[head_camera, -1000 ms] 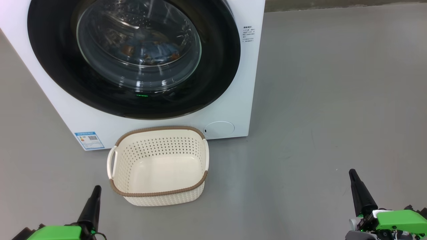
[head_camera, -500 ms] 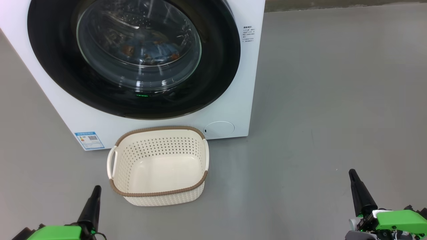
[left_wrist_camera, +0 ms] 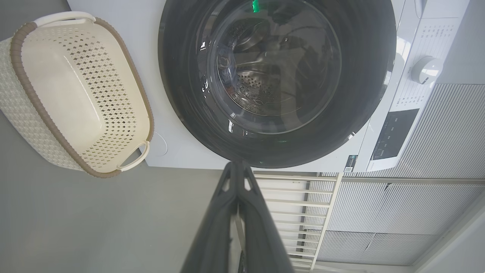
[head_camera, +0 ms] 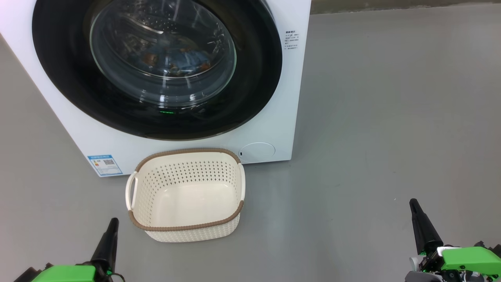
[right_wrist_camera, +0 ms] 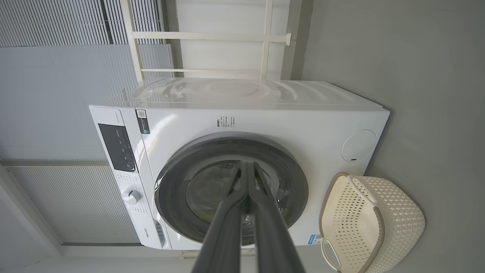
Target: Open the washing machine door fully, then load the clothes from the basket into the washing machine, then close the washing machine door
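Both pressed together: left gripper (head_camera: 112, 222) lower left, right gripper (head_camera: 412, 203) lower right; washing machine door (head_camera: 258, 78) closed, clothes (head_camera: 190, 60) seen inside.

Entry: laundry corner, indoors, plainly fitted. We list as evidence: one white front-loading washing machine (right_wrist_camera: 265, 110) with dial (right_wrist_camera: 131, 196) and dark control panel (right_wrist_camera: 115, 148), standing on a bare grey floor (head_camera: 391, 117); one cream perforated basket (head_camera: 188, 234) on the floor just before it; grey ribbed wall panels (right_wrist_camera: 49, 22) and a white barred frame (right_wrist_camera: 212, 36) behind. We cannot tell whether home or test room.
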Controlling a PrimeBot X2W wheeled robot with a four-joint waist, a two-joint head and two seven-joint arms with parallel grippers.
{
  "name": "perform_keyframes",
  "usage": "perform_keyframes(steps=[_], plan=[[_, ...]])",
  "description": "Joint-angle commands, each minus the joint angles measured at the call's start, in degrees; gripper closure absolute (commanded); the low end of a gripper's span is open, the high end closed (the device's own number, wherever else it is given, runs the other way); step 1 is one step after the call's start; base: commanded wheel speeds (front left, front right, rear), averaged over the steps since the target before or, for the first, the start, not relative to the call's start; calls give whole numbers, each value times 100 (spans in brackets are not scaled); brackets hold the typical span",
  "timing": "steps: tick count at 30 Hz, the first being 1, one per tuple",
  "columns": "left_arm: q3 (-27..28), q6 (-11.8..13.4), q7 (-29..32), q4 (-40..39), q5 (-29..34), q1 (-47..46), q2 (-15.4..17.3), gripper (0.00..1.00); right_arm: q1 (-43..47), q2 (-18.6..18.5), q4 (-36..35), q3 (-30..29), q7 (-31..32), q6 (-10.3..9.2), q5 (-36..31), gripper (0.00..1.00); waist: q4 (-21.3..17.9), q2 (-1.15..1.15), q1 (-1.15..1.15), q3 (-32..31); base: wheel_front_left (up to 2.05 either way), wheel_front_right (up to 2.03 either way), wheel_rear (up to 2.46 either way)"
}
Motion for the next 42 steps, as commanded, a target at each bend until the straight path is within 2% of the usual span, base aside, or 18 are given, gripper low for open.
perform_keyframes(steps=[1, 42], plan=[[202, -41, 38, -113, -38, -236, 107, 100, -227, -10, -139, 120, 37, 10, -14, 100, 0, 0, 0, 0, 0, 0, 0], [204, -41, 39, -113, -37, -236, 106, 100, -228, -2, -139, 107, 46, 10, -24, 100, 0, 0, 0, 0, 0, 0, 0]])
